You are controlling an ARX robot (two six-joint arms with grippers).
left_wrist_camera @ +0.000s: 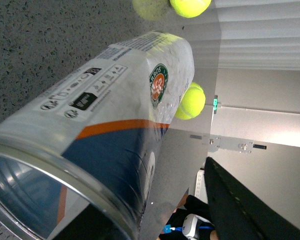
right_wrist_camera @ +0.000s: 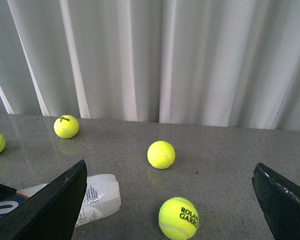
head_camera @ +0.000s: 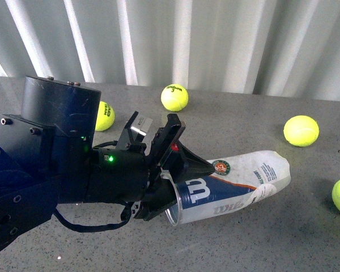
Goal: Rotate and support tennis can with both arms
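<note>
Your tennis can [head_camera: 232, 181] lies on its side on the grey table [head_camera: 243, 243], a little right of centre in the front view. Its long axis runs from the lower middle of the frame up toward the right. The open, metal-rimmed mouth points down-left toward the camera, and the pale closed end points at the right edge. The label's white "W" sits near the mouth, with the round badge above it.

Your left gripper [head_camera: 178, 181] is at the mouth end with its jaws spread. One finger lies along the top of the can, the other sits low by the rim. In the left wrist view the one visible finger [left_wrist_camera: 240, 210] stands apart from the can wall, with table showing between them, so nothing is pinched.

Your right gripper [right_wrist_camera: 169, 163] shows only in its own wrist view, its jaws wide apart and empty above the table. The can's closed end peeks out beside one finger at the lower left there.

Four yellow balls [head_camera: 301, 130] lie scattered behind and to the right of the can, none touching it.
</note>
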